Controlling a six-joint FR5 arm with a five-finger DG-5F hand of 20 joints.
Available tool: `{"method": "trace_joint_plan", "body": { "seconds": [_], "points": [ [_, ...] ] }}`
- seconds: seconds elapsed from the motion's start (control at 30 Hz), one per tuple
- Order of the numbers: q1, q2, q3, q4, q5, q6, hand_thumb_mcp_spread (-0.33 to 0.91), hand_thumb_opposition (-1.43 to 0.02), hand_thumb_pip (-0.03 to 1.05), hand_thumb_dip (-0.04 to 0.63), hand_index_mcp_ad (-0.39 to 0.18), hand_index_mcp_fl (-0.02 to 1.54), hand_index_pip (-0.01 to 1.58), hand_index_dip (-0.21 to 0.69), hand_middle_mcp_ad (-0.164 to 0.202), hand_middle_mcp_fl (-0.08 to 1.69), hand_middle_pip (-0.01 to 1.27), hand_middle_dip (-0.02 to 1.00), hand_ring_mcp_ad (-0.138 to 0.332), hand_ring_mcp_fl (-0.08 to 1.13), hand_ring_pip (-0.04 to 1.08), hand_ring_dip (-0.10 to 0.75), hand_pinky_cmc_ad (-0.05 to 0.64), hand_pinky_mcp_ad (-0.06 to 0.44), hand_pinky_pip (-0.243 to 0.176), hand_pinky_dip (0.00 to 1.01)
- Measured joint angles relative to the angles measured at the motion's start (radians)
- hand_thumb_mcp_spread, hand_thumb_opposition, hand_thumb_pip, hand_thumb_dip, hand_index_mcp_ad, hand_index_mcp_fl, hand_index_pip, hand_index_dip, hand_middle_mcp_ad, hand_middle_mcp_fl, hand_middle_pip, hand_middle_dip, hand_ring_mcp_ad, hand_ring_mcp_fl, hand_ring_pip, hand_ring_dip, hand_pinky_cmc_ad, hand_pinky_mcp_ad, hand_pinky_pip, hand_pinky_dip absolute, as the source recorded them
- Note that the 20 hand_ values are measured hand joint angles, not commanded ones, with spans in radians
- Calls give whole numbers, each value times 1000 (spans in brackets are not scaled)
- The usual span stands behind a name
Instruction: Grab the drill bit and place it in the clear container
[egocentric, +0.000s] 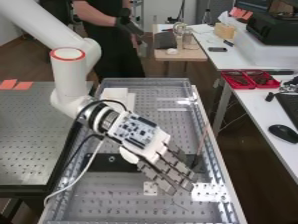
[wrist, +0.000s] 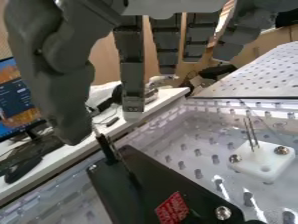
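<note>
Here, red lbl (wrist: 172, 209) on blk plate (wrist: 120, 187)

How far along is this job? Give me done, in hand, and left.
Little looks done beyond positioning: the hand is over the clear tray, fingers straight. It seems to hold nothing. Thin metal pins, possibly bits, stand in the white block. Left, it seems: the grasp, the lift and the placing. Whether the tray is the target container, I cannot tell.

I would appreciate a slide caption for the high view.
A white robot arm slants in from the upper left, its open hand above the perforated bench.
</note>
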Motion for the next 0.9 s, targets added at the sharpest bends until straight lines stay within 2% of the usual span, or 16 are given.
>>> {"method": "trace_joint_plan", "body": {
  "seconds": [0.17,0.27,0.4,0.53,0.73,0.9],
  "points": [
    [1,-9,8,-3,10,4,346,-785,625,206,9,337,892,356,148,133,113,161,126,0,82,12,218,164,-94,180],
    [2,-20,17,-4,16,3,346,-785,625,206,9,258,1087,360,138,131,108,161,124,0,79,12,220,166,-94,176],
    [3,-32,27,-8,21,5,374,-784,625,206,7,234,1237,379,122,134,110,176,115,0,82,12,220,147,-94,176],
    [3,-45,37,-18,25,14,417,-784,628,206,5,190,1342,414,122,168,110,182,110,0,79,12,220,152,-94,178],
    [0,-50,41,-22,10,19,424,-784,630,222,10,192,1363,436,113,164,108,192,103,0,80,12,223,129,-94,178],
    [-5,-41,37,-21,-18,5,449,-803,627,237,-12,187,1241,433,113,178,112,201,101,-2,82,12,223,133,-94,178]
  ]
}}
